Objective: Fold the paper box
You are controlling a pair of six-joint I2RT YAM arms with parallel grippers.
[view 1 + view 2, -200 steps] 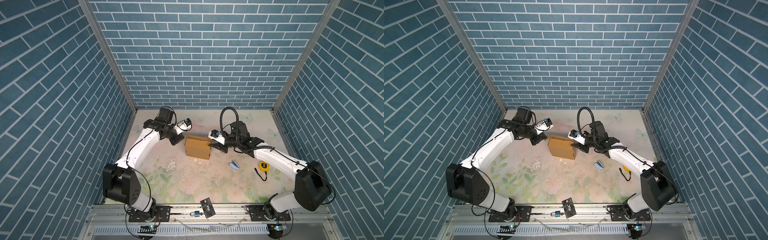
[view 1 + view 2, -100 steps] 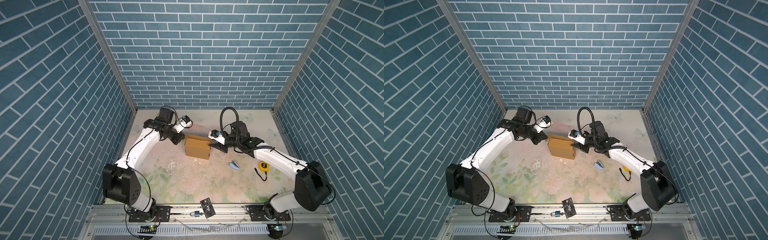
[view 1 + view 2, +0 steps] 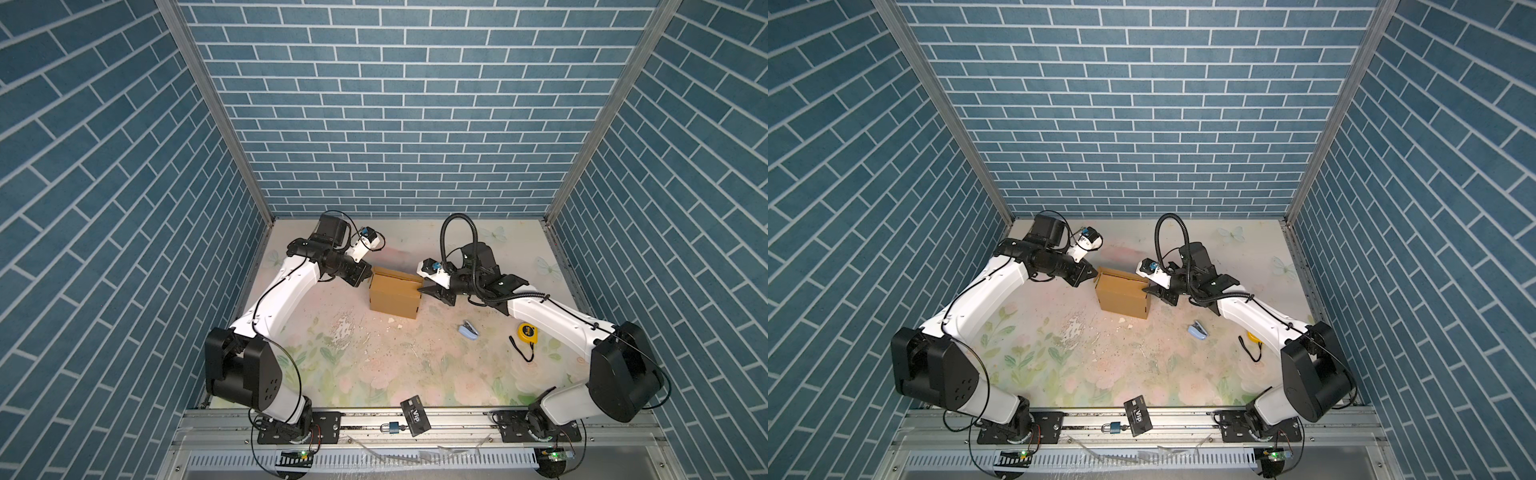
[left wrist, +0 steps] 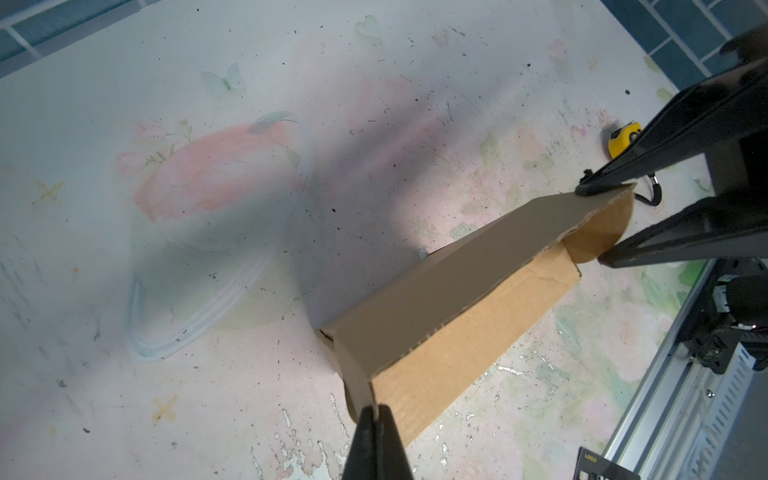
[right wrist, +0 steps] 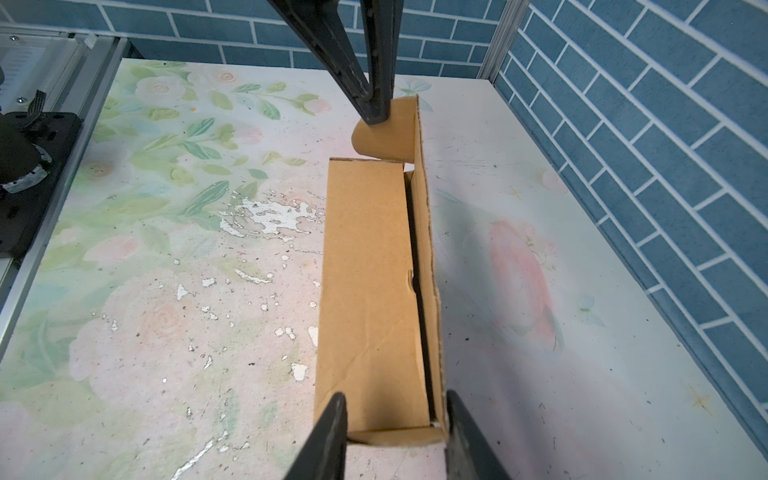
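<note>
In both top views the left gripper (image 3: 367,277) is pinched fully closed on the raised flap at the left end of the paper box (image 3: 394,298), which sits on the table (image 3: 374,374), toward the back. The right gripper (image 3: 424,289), jaws partway apart, straddles the box's right end tab, apparently clamping it.

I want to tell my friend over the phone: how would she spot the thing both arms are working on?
Find the flowery tabletop inside the blue brick walls. Toward its back, the left gripper and right gripper meet at the paper box. It is plain tan cardboard with one flap raised, far bigger than the yellow tape measure or black card.
</note>
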